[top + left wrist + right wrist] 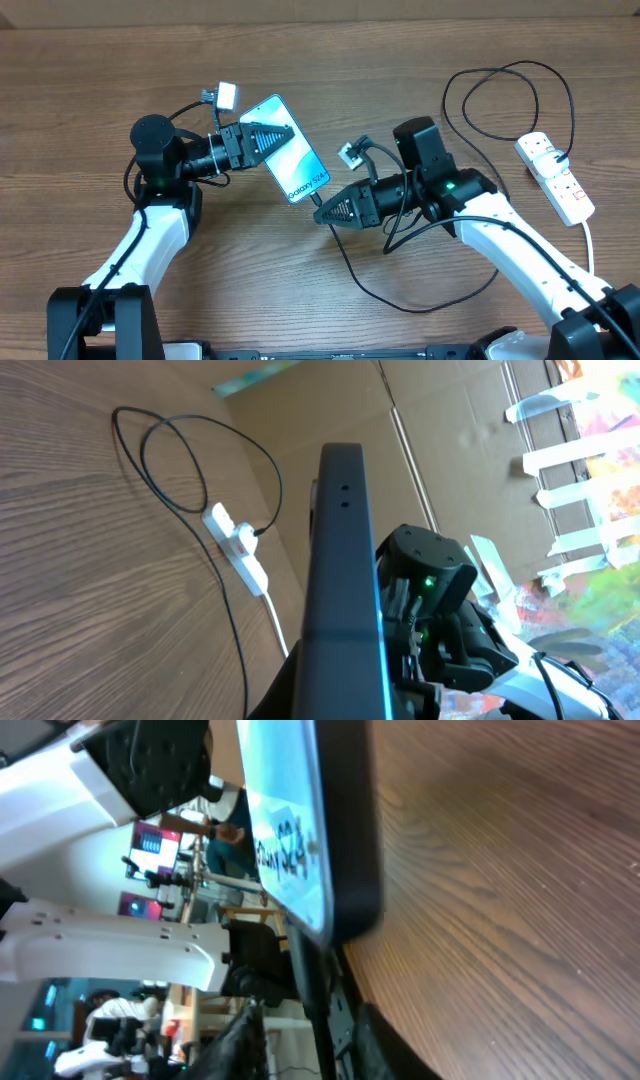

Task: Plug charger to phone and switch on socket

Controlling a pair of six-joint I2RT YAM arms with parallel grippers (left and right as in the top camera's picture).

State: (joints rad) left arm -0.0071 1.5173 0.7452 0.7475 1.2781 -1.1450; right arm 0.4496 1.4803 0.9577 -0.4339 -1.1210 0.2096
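Note:
My left gripper (288, 132) is shut on the phone (297, 158) and holds it tilted above the table, its light blue screen facing up. In the left wrist view the phone (340, 550) shows edge-on between the fingers (335, 705). My right gripper (320, 214) is closing on the plug end of the thin black charger cable (350, 270), right at the phone's lower edge. In the right wrist view the plug (308, 982) runs from between my fingers (305, 1035) up to the phone's edge (330, 830). I cannot tell whether the plug is seated. The white socket (556, 177) lies at the far right.
The charger cable loops across the table at the back right (500, 90) and trails to the front (420, 305). The socket's thick white cord (589, 245) runs toward the front right. The socket also shows in the left wrist view (238, 545) against cardboard walls.

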